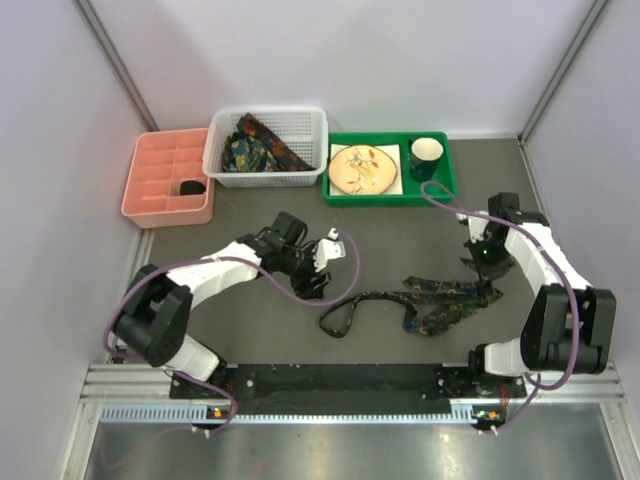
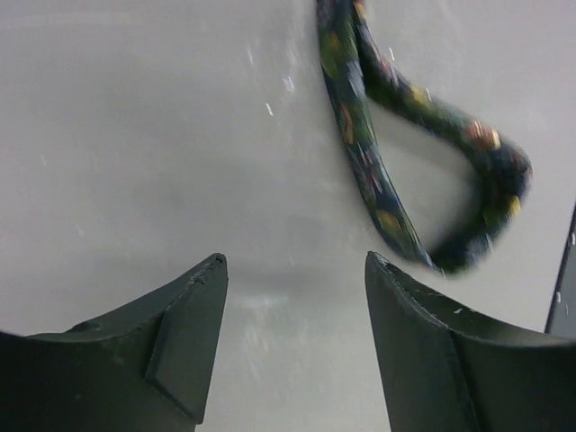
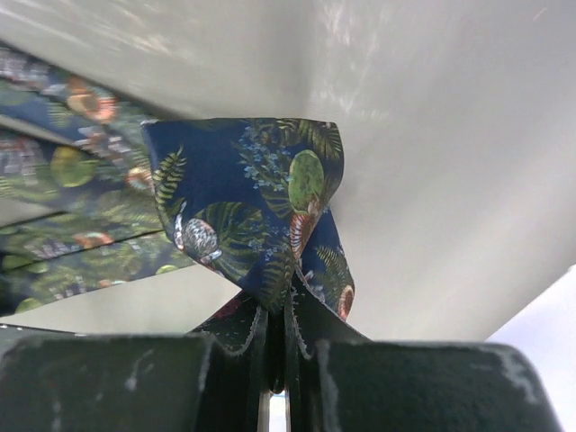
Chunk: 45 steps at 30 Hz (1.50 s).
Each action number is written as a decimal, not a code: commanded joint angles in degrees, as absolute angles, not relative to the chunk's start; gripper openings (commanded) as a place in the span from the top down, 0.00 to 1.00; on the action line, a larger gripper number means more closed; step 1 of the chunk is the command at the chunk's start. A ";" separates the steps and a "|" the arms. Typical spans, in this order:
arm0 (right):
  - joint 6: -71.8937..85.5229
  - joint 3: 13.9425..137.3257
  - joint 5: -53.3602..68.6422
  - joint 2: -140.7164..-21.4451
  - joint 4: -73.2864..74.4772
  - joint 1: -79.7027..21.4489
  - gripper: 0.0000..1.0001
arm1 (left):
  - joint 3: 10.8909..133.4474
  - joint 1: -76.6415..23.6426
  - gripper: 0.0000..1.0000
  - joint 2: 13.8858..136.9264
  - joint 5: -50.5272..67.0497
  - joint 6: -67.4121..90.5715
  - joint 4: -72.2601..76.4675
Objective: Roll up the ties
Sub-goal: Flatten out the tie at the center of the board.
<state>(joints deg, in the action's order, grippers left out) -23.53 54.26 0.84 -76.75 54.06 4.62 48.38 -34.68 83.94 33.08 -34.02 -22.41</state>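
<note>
My right tool (image 3: 279, 355) is clamped on one end of the tie (image 3: 243, 189), whose length runs leftward to a loop near my open left tool (image 2: 295, 261) (empty).

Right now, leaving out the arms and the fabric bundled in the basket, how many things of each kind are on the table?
loose tie: 1
white basket: 1
trays, pink tray and green tray: 2
plate: 1
cup: 1
small black object in the pink tray: 1
Total: 7
</note>
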 commanded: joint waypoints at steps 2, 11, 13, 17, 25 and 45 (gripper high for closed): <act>-22.59 56.06 -0.88 -81.56 54.93 8.43 1.00 | 56.07 -36.29 0.34 90.25 36.03 -27.70 -17.66; -21.01 60.47 1.84 -83.67 56.95 8.79 1.00 | 58.98 -37.18 0.18 92.12 40.52 -30.85 -31.10; -21.01 60.82 2.46 -83.67 57.22 8.79 1.00 | 57.22 -37.70 0.17 89.41 38.06 -30.50 -33.48; -21.36 60.03 0.88 -84.81 56.87 8.96 1.00 | 52.83 -41.65 0.19 81.75 35.34 -34.96 -33.31; -22.24 67.13 9.74 -88.86 62.49 10.63 0.74 | 51.33 -46.85 0.21 80.68 20.07 -32.53 -30.15; -19.25 70.84 14.49 -93.52 61.44 10.37 1.00 | 51.24 -47.29 0.59 92.81 19.26 -20.91 -31.99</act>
<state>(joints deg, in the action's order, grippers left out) -20.75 68.31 11.07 -97.43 62.35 10.09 51.31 -47.07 91.66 20.93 -21.34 -30.24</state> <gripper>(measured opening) 0.017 0.525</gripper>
